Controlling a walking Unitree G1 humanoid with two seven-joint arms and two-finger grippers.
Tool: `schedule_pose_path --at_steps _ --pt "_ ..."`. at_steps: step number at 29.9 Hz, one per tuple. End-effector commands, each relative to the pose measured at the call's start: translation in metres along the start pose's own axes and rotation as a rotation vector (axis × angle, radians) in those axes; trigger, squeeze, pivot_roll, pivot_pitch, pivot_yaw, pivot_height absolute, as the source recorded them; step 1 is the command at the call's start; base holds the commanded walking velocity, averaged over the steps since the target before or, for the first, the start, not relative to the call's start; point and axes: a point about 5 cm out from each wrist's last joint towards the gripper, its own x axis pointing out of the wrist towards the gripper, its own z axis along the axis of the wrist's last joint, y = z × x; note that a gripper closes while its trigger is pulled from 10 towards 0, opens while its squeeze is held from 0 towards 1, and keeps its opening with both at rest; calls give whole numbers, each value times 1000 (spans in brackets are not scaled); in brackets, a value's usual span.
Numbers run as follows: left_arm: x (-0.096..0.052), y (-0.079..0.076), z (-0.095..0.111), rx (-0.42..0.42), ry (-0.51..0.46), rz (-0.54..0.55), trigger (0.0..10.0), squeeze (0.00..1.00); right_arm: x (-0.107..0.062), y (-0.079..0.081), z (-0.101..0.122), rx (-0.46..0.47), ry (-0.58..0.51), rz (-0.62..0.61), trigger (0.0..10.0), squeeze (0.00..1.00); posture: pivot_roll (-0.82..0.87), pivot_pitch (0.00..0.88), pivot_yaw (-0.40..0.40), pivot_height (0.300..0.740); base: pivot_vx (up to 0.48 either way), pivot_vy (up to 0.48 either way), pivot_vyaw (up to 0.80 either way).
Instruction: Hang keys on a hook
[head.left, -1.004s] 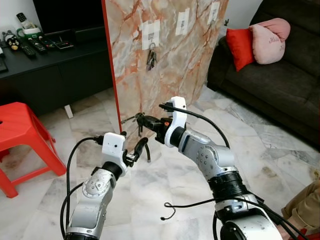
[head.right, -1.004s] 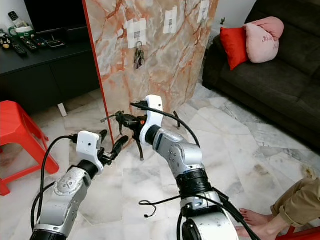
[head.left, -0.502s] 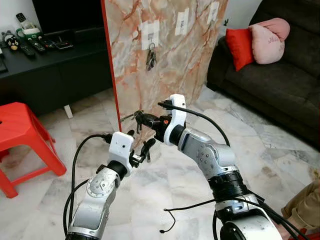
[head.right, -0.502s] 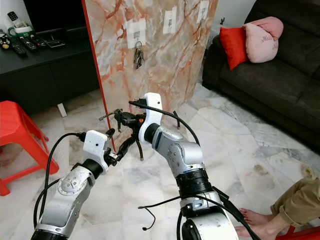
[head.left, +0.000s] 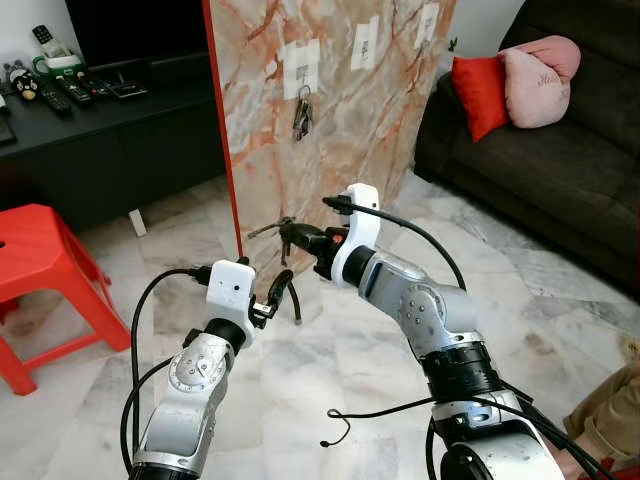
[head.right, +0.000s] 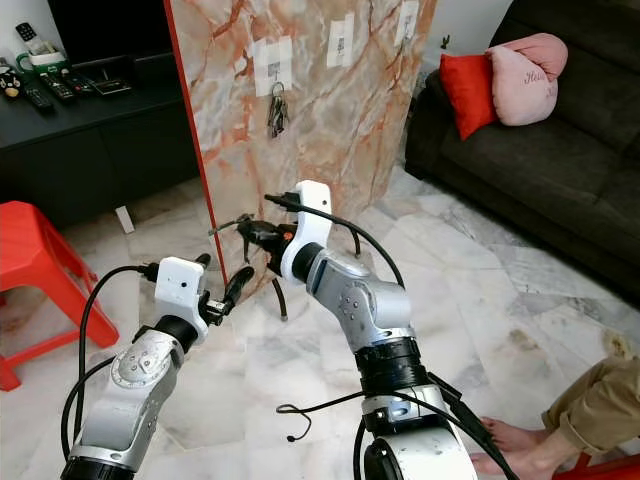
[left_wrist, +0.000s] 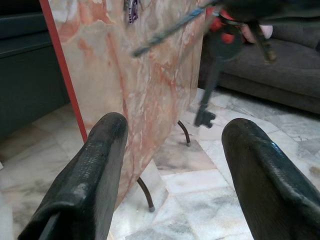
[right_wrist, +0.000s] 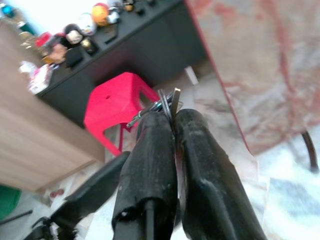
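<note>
My right gripper (head.left: 288, 235) is shut on a bunch of keys (left_wrist: 212, 70), held at mid height in front of the marble board (head.left: 340, 130). One dark key dangles below the fingers, and the ring (right_wrist: 169, 100) pokes out between the pressed fingertips. Three white hook plates sit high on the board: left (head.left: 300, 58), middle (head.left: 365, 42), right (head.left: 428, 22). Another bunch of keys (head.left: 302, 112) hangs from the left hook. My left gripper (head.left: 281, 292) is open just below and left of the right gripper, holding nothing.
The board stands on thin metal feet (left_wrist: 145, 197) on the marble floor. A red stool (head.left: 40, 270) and a black cabinet (head.left: 100, 130) with remotes are to the left. A dark sofa (head.left: 560, 160) with red and pink cushions is on the right. A person's leg (head.right: 590, 410) is at lower right.
My left gripper has barely moved. The right gripper with the keys has shifted slightly right, toward the board.
</note>
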Motion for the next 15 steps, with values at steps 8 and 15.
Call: schedule_pose_path --at_steps 8,15 --pt "3 -10 4 -8 -20 -53 10000 0 7 14 -2 99 -69 -84 10000 0 43 59 -176 740 0 0 0" --pt "4 -12 5 0 -17 -63 10000 0 8 8 0 175 -101 -207 10000 0 43 58 -179 740 0 0 0"
